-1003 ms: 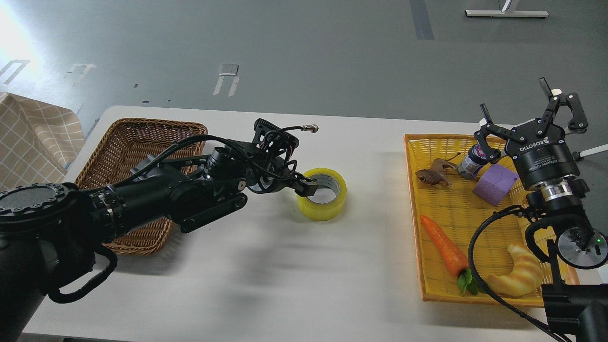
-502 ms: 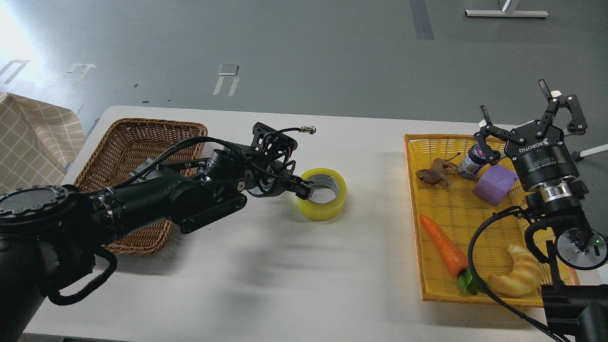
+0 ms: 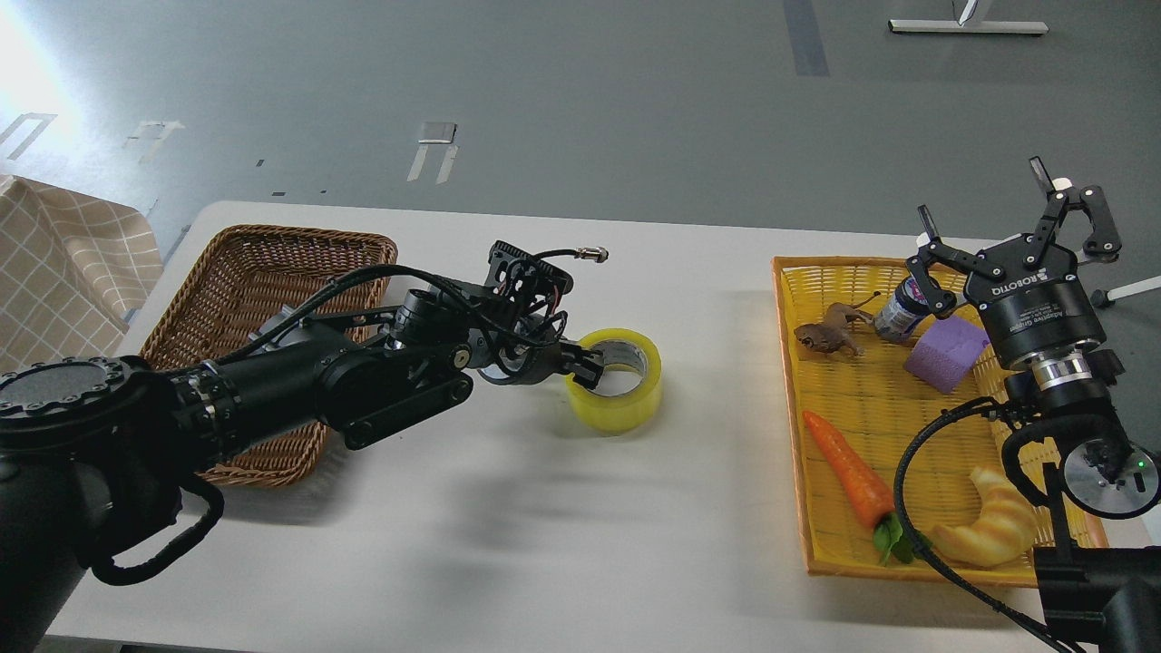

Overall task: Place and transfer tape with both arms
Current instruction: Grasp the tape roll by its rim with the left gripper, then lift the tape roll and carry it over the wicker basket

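Observation:
The yellow tape roll point(image 3: 626, 410) lies flat near the middle of the white table point(image 3: 544, 544), its grey-white core facing up. My left gripper point(image 3: 585, 367) reaches in from the left. One finger is inside the core, and the jaws close over the roll's near-left wall. My right gripper point(image 3: 982, 192) is open and empty. It is held up over the far right end of the yellow tray point(image 3: 787, 363), well apart from the tape.
A brown wicker basket point(image 3: 272, 234) stands at the table's left, under my left arm. The yellow tray holds a purple block point(image 3: 943, 354), a small bottle point(image 3: 901, 310), a brown toy animal point(image 3: 825, 336), a carrot point(image 3: 848, 472) and a croissant point(image 3: 993, 526).
My left gripper has moved slightly right and toward me, and the tape has shifted a little toward me with it. My right gripper has barely drifted.

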You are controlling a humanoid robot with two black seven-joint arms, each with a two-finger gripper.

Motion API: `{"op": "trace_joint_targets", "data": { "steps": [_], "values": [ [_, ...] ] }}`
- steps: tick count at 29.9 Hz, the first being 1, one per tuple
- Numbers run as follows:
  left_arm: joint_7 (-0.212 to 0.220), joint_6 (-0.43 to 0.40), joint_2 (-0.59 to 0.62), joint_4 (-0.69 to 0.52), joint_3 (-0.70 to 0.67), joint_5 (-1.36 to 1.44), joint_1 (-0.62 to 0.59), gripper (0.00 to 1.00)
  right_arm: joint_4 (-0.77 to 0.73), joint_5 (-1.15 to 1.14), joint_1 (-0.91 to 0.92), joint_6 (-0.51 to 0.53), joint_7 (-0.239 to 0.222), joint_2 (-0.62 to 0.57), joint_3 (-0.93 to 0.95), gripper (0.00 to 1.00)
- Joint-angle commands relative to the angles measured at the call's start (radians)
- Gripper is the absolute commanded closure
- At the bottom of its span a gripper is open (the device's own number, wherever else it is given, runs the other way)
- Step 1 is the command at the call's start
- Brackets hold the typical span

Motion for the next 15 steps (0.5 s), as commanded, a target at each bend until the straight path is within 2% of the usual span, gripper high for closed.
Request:
{"op": "trace_joint_targets", "data": {
  "steps": [1,8,15],
  "values": [
    [-0.002,0.003,0.002,-0.001,-0.001,-0.06,-0.055,1.0,0.004,0.0,0.0,0.0,0.0,0.003,0.0,0.02],
    [-0.003,0.023,0.035,0.0,-0.01,-0.082,-0.1,1.0,0.007,0.0,0.001,0.0,0.001,0.003,0.003,0.02],
    [-0.003,0.021,0.138,-0.001,-0.008,-0.117,-0.164,1.0,0.007,0.0,0.001,0.0,0.001,0.003,0.004,0.02]
  ]
}}
